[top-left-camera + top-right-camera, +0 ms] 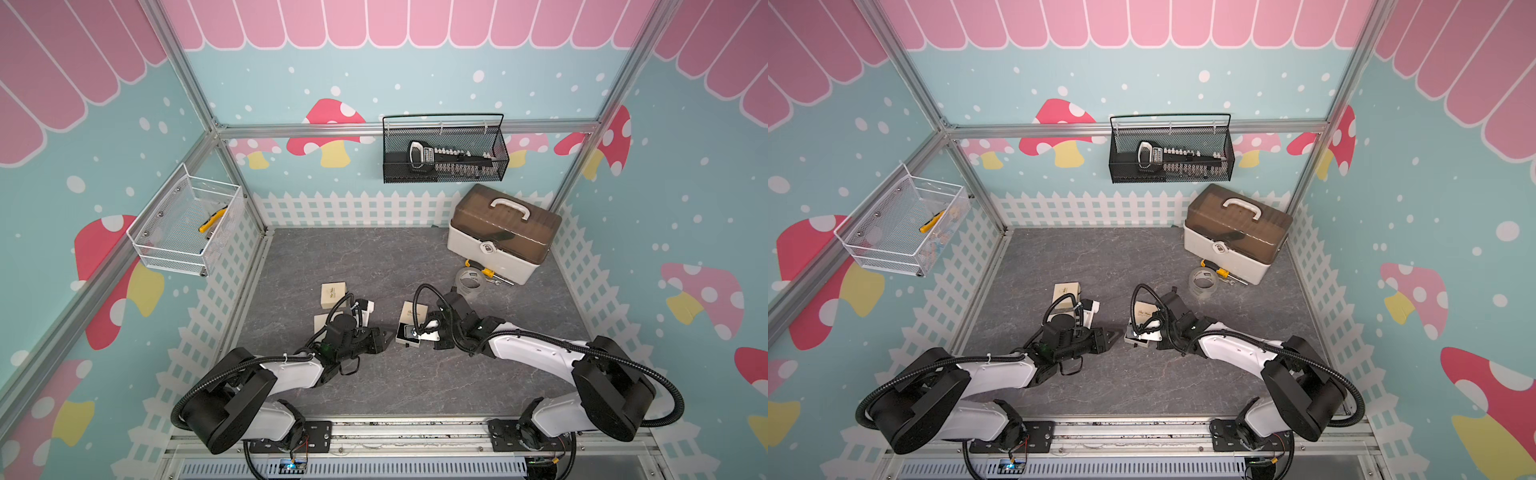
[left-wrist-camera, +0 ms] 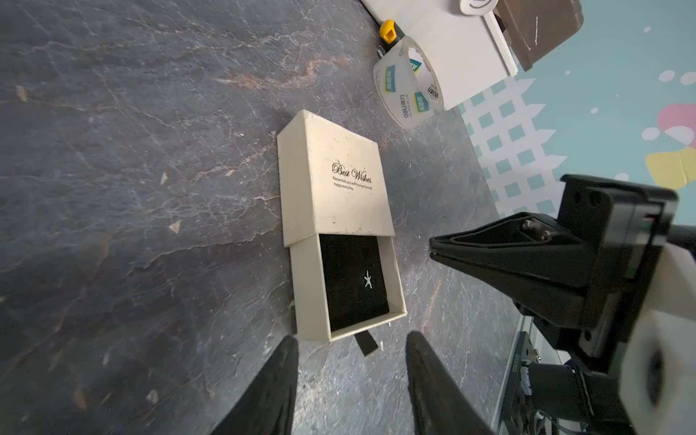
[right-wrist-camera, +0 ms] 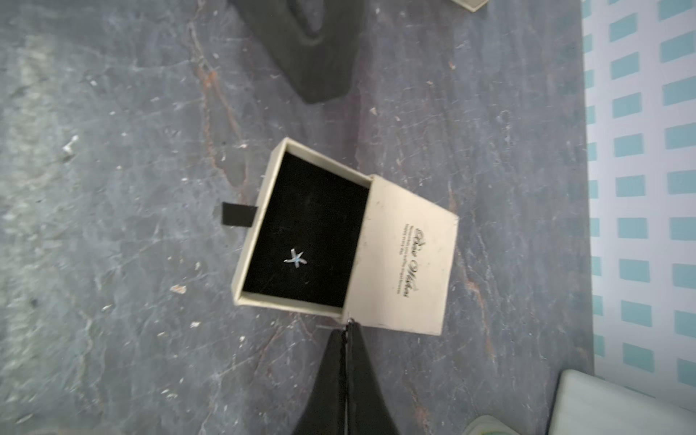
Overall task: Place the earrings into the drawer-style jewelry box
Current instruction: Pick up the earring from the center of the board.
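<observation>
The jewelry box (image 2: pixel 335 180) is a small beige card sleeve with "Best Wishes" in dark script, lying flat on the grey table (image 2: pixel 150 188). Its drawer (image 2: pixel 307 286) is pulled about halfway out, showing a black velvety lining and a short black pull tab (image 2: pixel 365 343) at its front. One earring (image 3: pixel 295 259), a tiny silvery star shape, lies on the lining, clear of the drawer walls.

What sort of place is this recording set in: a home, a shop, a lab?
Probably a staged robot test cell, not a home: an aluminium frame holds printed mushroom backdrop panels, and the left arm and right arm are mounted on a rail at the tabletop's front edge.
</observation>
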`<state>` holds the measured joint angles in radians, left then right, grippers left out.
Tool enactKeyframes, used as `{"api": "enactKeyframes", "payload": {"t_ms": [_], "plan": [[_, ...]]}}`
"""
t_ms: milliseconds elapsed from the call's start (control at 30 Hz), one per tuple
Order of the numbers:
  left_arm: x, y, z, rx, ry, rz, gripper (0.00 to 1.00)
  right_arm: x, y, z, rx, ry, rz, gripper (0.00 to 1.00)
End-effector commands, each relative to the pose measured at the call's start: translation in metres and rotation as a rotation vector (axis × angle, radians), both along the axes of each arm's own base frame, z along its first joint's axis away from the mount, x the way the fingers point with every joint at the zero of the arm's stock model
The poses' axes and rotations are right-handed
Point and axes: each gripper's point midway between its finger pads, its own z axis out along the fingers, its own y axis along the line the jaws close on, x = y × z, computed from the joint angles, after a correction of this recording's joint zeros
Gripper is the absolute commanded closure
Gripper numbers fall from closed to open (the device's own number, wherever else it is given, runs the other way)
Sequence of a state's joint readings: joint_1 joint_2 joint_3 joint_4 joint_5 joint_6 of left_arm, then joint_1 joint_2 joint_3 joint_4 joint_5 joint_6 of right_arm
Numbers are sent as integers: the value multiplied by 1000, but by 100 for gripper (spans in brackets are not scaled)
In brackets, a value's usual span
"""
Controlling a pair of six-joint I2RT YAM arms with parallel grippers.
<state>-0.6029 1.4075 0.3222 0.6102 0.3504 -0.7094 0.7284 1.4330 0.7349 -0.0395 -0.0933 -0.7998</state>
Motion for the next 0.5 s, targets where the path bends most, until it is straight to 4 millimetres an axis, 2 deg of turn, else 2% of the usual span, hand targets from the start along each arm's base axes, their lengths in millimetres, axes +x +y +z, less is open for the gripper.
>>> {"api": "enactKeyframes", "payload": {"t_ms": [0, 300, 467], "plan": [[10, -9, 11, -66, -7, 3, 52, 11, 14, 10, 66, -39, -21, 100], [19, -3, 6, -88, 18, 31, 52, 13, 37, -5, 45, -54, 41, 100], [20, -1, -1, -84, 33, 40, 53, 15, 43, -9, 32, -70, 55, 100]]}}
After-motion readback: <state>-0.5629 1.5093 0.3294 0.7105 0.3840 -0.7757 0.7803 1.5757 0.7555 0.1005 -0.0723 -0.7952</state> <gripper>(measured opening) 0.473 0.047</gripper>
